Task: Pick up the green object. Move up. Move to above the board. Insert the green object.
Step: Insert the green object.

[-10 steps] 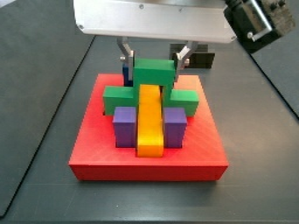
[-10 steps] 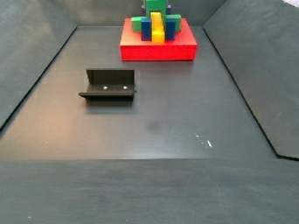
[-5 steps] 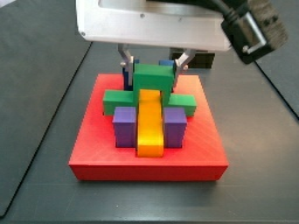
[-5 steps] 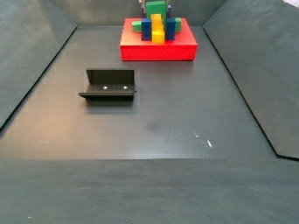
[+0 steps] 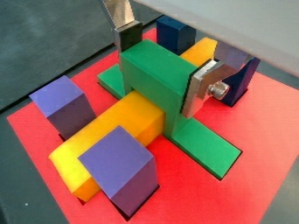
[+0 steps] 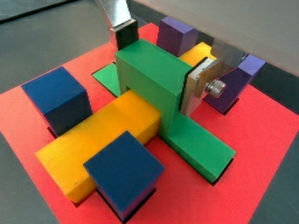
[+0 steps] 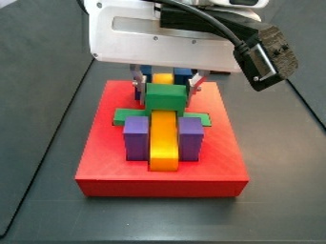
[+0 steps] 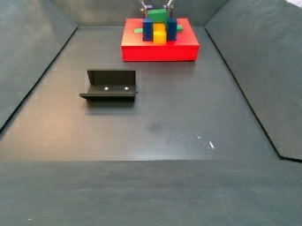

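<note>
wrist views close; side views opposed

Gripper (image 7: 165, 84) lowered over the board's far half, toward 12 o'clock in a side view; silver fingers (image 5: 202, 88) closed flat against opposite faces of the green object (image 5: 158, 80), wrist straight down.

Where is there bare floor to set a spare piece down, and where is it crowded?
The dark floor lies bare between the fixture and the near edge, and right of the fixture. The board is crowded: the tool grips the green object among blue and purple blocks and the yellow bar.
</note>
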Robot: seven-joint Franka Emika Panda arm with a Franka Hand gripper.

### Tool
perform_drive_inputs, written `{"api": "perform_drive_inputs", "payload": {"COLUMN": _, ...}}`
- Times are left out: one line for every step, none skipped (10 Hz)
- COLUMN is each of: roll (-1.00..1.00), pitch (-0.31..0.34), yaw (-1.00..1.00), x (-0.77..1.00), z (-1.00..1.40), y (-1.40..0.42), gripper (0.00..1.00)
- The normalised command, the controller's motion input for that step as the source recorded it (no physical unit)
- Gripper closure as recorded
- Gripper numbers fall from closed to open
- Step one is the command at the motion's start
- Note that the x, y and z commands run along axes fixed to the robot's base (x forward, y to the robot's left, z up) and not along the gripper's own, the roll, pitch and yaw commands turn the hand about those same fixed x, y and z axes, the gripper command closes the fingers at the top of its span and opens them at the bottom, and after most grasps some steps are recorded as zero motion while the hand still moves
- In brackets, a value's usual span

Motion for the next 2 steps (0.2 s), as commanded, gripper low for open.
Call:
{"api": "perform_drive_inputs", "payload": {"roll": 0.01, "pitch": 0.000, "yaw": 0.00, "x": 0.00, "z": 0.00, "y": 0.00, "gripper": 1.00}}
{"api": "perform_drive_inputs", "payload": {"roll": 0.02, "pitch": 0.000, "yaw": 0.00, "x": -0.01, "z": 0.00, "y": 0.00, "gripper": 1.00}}
